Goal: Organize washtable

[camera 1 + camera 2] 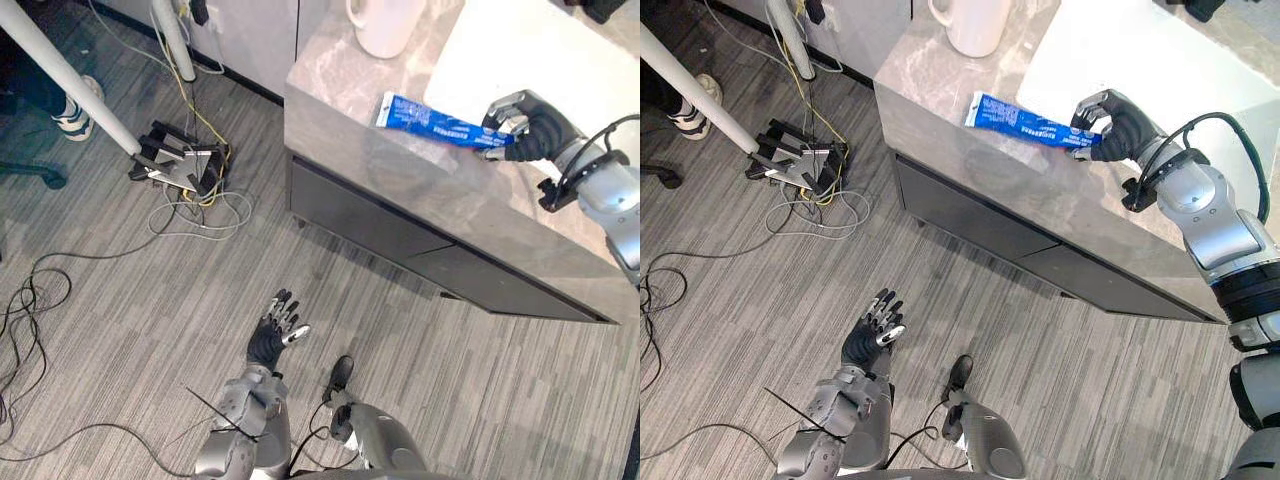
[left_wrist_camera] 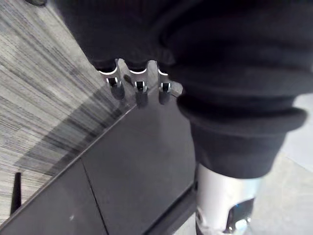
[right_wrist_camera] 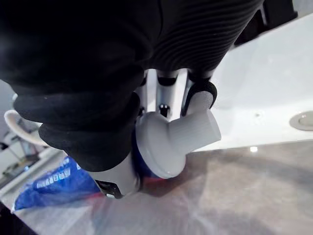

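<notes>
A flat blue toothpaste tube is grasped by the right hand on the grey marble countertop. The left hand is held well below that countertop, fingers released.

White print on the blue tube, too small to read, no other lettering legible

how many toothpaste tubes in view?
1. The blue tube is on the grey counter in front of the white mug and the sink, one end pinched in the right hand. The left hand hangs open over the floor. Counter is cut off, so more may be hidden.
</notes>
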Available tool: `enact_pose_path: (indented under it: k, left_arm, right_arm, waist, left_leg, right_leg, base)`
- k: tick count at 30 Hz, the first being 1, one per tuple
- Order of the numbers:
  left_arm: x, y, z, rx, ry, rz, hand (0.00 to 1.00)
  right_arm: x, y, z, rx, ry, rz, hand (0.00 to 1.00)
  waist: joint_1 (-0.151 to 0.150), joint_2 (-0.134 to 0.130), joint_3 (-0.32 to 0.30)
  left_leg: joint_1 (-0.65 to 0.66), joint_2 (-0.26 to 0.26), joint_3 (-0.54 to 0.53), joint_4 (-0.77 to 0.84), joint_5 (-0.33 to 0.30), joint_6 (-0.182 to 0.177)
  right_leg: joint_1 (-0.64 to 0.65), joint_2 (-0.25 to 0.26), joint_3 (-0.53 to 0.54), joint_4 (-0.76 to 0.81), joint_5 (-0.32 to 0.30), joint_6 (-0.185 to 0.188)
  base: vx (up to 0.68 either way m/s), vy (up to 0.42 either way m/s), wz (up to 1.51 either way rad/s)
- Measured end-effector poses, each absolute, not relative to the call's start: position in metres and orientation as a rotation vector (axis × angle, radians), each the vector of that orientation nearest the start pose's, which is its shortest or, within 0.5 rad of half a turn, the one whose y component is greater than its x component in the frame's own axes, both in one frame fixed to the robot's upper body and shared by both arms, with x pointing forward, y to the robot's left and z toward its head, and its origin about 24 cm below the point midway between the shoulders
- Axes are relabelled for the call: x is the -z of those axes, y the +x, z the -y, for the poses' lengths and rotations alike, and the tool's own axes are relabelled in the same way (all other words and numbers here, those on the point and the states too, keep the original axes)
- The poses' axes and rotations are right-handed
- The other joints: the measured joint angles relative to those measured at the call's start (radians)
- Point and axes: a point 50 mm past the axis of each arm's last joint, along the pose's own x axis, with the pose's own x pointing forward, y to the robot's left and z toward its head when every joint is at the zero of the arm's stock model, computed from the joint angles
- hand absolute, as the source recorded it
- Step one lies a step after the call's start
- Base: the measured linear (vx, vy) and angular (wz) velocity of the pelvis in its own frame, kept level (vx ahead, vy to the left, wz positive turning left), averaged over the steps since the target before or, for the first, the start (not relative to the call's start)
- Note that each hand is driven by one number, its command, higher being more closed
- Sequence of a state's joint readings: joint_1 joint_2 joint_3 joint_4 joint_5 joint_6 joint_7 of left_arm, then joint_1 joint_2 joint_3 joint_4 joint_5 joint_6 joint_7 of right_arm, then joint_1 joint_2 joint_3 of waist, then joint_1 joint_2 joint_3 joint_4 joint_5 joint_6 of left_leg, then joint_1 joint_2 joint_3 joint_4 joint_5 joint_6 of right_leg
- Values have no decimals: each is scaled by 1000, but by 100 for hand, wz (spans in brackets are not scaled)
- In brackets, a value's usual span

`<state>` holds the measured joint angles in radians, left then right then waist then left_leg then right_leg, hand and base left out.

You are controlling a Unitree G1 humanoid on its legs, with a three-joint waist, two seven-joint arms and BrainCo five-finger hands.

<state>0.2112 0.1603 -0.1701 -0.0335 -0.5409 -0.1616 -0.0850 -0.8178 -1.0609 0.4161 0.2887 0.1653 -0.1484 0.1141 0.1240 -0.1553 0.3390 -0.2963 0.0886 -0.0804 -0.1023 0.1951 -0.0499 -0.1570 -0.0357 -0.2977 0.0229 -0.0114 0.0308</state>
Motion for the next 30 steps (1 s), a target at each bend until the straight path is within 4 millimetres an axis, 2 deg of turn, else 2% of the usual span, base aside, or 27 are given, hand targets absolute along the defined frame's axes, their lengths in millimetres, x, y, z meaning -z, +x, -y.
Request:
enact_pose_path:
  k: [3,5,7,8,10,12,14,17,19,21,30]
  left_arm:
    - [-39,216,-159,141,-402,57,0]
    - [-56,224,-159,166,-419,126,0]
    - [-76,229,-157,188,-462,213,0]
    - [-81,230,-156,199,-467,234,0]
    - [-95,235,-154,227,-481,287,0]
    - [-104,240,-151,252,-483,319,0]
    - [-112,245,-143,291,-481,344,0]
    - [-124,251,-129,361,-475,372,0]
    - [-127,254,-129,370,-461,380,0]
    - [-130,256,-129,382,-443,377,0]
    - [-125,267,-119,400,-456,309,0]
  right_arm:
    - [-270,337,244,-164,-958,454,100]
    - [-277,330,247,-138,-888,507,100]
    - [-283,323,248,-114,-772,575,100]
    - [-283,321,248,-109,-744,588,100]
    - [-272,317,246,-113,-661,600,100]
    - [-250,314,235,-155,-586,585,100]
    - [-235,309,227,-180,-529,582,100]
    - [-210,298,207,-234,-415,574,100]
    - [-201,292,196,-257,-356,579,100]
    - [-196,286,190,-271,-319,582,100]
    - [-182,285,176,-289,-214,567,100]
  waist:
    - [0,25,-13]
    - [-1,49,-26]
    - [-8,88,-75]
    - [-10,98,-87]
    - [-21,115,-109]
    - [-44,129,-157]
    - [-56,142,-169]
    - [-73,154,-187]
    - [-85,160,-200]
    - [-88,161,-214]
    - [-93,157,-242]
  left_leg:
    - [35,-5,2,0,2,-3]
    - [53,-16,1,0,3,-4]
    - [65,-30,2,0,3,-4]
    - [70,-34,2,0,3,-4]
    - [98,-41,2,-1,3,-4]
    - [107,-45,1,-1,3,-4]
    - [112,-41,0,-1,3,-4]
    - [121,-34,2,-2,3,-3]
    - [121,-33,4,-2,3,-3]
    - [123,-33,9,-2,3,-3]
    - [132,-35,21,-1,7,2]
  right_leg:
    - [38,-2,-1,-3,-4,5]
    - [59,-7,-9,-4,-9,10]
    - [73,-21,-12,-4,-15,17]
    - [79,-24,-14,-4,-16,19]
    - [109,-34,-17,-5,-21,26]
    - [118,-36,-20,-4,-24,28]
    - [120,-33,-19,3,-25,27]
    - [119,-30,-9,11,-27,23]
    - [119,-30,-6,11,-26,23]
    - [118,-30,0,9,-20,22]
    - [121,-32,11,10,-12,24]
  base:
    - [19,-2,5]
    - [34,11,13]
    - [46,40,9]
    - [48,32,9]
    - [24,19,8]
    - [2,3,2]
    - [-46,-5,-3]
    - [-95,-9,-8]
    - [-49,2,-4]
    - [-29,1,-8]
    - [-3,-2,-3]
